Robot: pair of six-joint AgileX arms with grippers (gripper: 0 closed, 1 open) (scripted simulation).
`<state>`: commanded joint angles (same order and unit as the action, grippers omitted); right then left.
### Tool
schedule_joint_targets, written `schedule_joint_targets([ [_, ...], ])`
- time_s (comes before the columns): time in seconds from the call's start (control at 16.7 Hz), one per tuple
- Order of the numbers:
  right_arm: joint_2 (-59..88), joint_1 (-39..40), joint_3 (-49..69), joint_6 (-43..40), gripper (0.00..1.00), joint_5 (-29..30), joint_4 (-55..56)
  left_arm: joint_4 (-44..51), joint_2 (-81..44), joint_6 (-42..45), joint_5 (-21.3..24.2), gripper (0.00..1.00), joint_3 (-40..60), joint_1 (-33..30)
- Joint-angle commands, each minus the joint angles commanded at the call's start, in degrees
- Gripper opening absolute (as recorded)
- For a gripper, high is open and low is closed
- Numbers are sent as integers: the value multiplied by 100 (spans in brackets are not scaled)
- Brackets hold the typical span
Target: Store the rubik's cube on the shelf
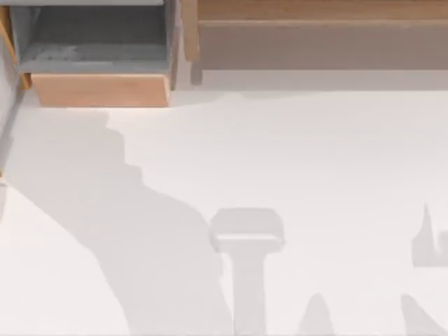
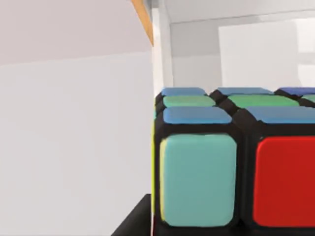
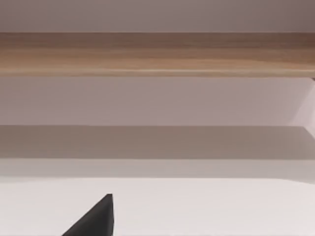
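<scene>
Filling the lower right of the left wrist view, the rubik's cube (image 2: pixel 236 162) sits very close to the left arm's camera, with a black sliver of gripper body below it; whether those fingers grip it, I cannot tell. From above, the shelf (image 1: pixel 322 35) lies along the table's (image 1: pixel 294 161) far edge at right, a smaller wooden box (image 1: pixel 98 63) at left.

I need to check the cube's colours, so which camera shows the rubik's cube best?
The left wrist view: the rubik's cube sits close up, showing red, teal, blue and green squares. The top and right wrist views give nothing of it.
</scene>
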<state>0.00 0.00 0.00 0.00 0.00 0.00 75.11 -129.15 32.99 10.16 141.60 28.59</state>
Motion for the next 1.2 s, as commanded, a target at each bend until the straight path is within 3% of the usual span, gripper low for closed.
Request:
schedule_joint_targets([
  [0.18, 0, 0, 0, 0, 100, 0, 0, 80, -256, -120, -134, 0, 192, 64],
  [0.6, 0, 0, 0, 0, 100, 0, 0, 257, -1680, -764, -466, 0, 278, -857],
  [1.2, 0, 0, 0, 0, 100, 0, 0, 321, -1307, -765, -595, 0, 18, -961],
])
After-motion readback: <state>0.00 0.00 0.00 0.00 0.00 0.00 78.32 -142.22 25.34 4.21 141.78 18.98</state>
